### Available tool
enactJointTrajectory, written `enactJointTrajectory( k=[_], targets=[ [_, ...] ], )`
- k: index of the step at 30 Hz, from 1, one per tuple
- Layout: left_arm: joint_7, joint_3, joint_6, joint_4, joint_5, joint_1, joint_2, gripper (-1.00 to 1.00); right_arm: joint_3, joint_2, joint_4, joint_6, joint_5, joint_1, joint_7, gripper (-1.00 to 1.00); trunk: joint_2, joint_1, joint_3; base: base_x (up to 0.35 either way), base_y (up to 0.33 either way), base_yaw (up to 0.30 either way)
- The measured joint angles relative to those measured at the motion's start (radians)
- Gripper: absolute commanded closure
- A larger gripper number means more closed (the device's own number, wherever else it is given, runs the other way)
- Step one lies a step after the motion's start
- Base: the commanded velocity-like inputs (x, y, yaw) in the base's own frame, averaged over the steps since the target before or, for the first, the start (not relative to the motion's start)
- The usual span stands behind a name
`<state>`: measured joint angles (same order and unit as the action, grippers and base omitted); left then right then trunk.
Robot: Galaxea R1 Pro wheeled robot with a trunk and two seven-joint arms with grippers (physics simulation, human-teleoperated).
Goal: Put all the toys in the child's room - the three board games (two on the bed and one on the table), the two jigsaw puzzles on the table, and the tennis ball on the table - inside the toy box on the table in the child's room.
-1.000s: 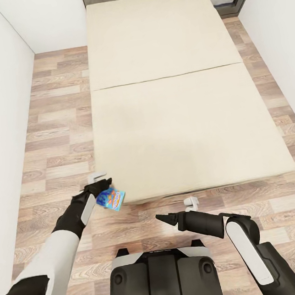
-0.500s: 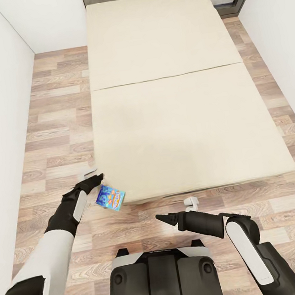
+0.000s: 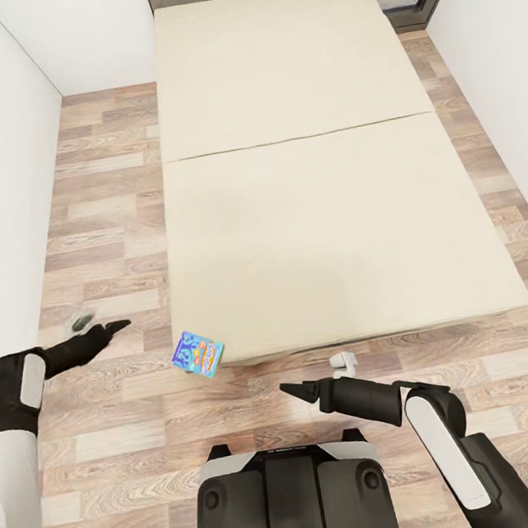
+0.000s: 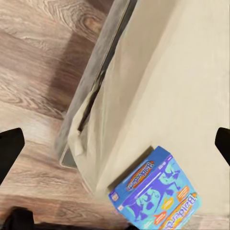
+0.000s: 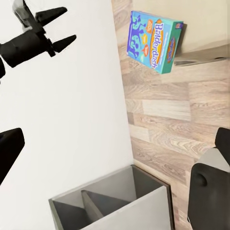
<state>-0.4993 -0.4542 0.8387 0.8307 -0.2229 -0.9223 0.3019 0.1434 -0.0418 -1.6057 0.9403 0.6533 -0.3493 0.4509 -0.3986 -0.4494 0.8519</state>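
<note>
Left gripper [image 3: 98,324] has jaws apart and empty, out over the wood floor [image 3: 95,235] well left of the bed [image 3: 315,208]. Right gripper [image 3: 315,380] sits low before the bed's near edge, jaws apart, empty. The blue board game [image 3: 198,353] lies tilted at the bed's near-left corner, overhanging the floor, long axis running diagonally. A grey divided bin [image 5: 115,201] stands beside the white wall [image 5: 72,120].

A blue board game [image 5: 154,42] sits at the top of the frame against the bed's corner [image 5: 201,28] above plank floor [image 5: 167,124], the left gripper [image 5: 60,31] open at upper left before a white wall [image 5: 62,124], a grey divided bin [image 5: 115,203] at the bottom.
</note>
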Motion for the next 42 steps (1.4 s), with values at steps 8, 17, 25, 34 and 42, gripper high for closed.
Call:
enactJointTrajectory(
  k=[8,17,25,34,42],
  targets=[
    [-0.487,-0.032,0.083,-0.001,0.002,0.159,0.148,-1.0,-0.008,-0.002,0.0,0.0,0.001,0.0,0.006,-1.0,0.0,0.0,0.0,0.0,0.0,0.0],
    [-0.644,-0.034,0.096,0.004,0.006,0.22,0.172,-1.0,-0.005,-0.006,-0.001,-0.067,0.0,0.0,0.005,-1.0,0.0,0.0,-0.005,0.0,0.0,-0.037],
    [-0.65,-0.028,0.099,0.002,0.006,0.226,0.165,-1.0,-0.005,-0.016,0.006,-0.095,0.003,0.0,0.009,-1.0,0.0,0.0,-0.017,0.0,0.0,-0.014],
    [-0.648,-0.027,0.092,0.001,0.009,0.226,0.164,-1.0,-0.004,-0.019,0.011,-0.099,-0.002,0.0,0.003,-1.0,0.0,0.0,-0.032,0.0,0.0,-0.001],
    [-0.65,-0.027,0.091,0.001,0.01,0.227,0.166,-1.0,0.003,-0.009,0.013,-0.1,-0.005,0.0,0.003,-1.0,0.0,0.0,-0.045,0.0,0.0,0.0]
  ],
)
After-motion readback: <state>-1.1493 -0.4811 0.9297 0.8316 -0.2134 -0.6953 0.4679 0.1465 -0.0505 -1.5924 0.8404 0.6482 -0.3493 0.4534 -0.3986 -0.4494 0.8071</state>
